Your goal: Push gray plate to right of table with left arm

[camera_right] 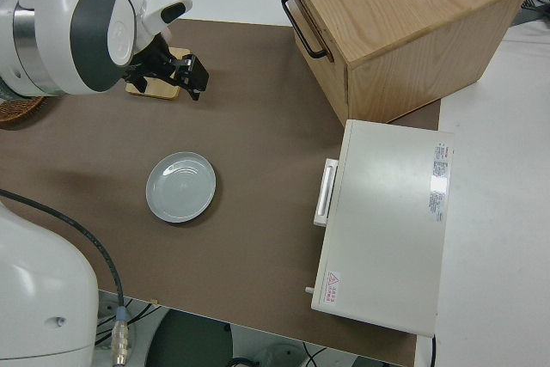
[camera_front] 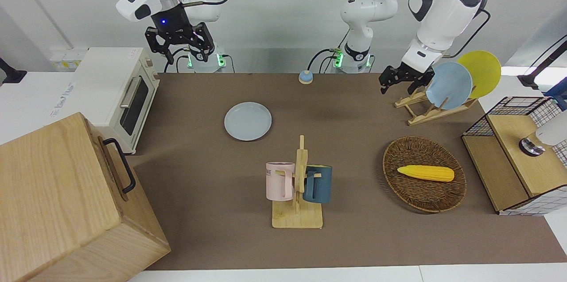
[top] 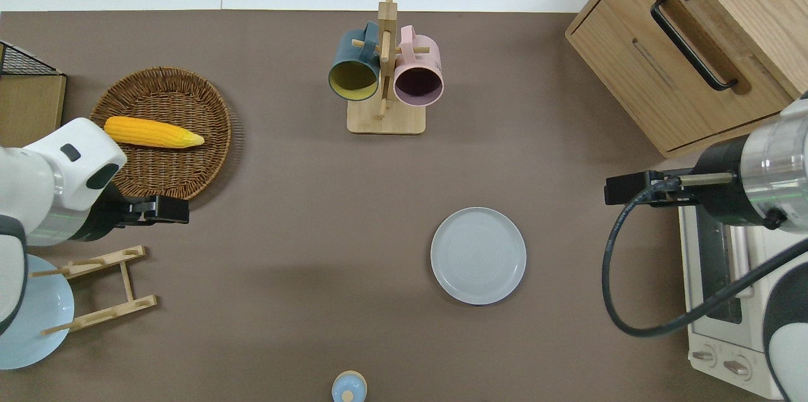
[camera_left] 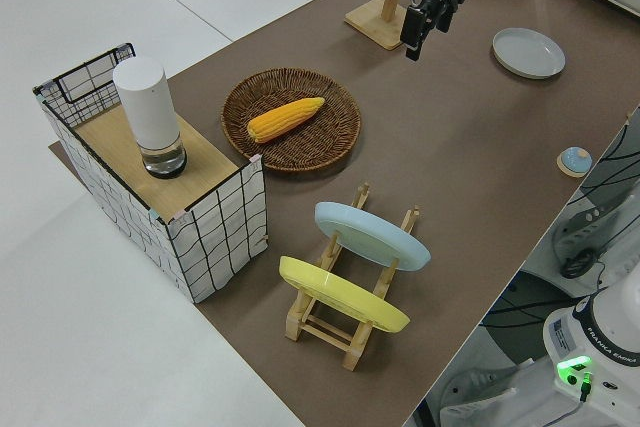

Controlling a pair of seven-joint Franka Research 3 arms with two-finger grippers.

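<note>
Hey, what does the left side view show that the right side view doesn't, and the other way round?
Only the left side view shows the wicker basket holding the corn, the wire crate and the plate rack with the sky-blue plate and the yellow plate. Only the right side view shows the toaster oven and the wooden cabinet. Both show the gray plate and the table, but only the left side view shows the left gripper.

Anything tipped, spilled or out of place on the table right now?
Nothing stands out. The gray plate lies flat on the table, both mugs hang on their rack, and the corn sits in its basket.
</note>
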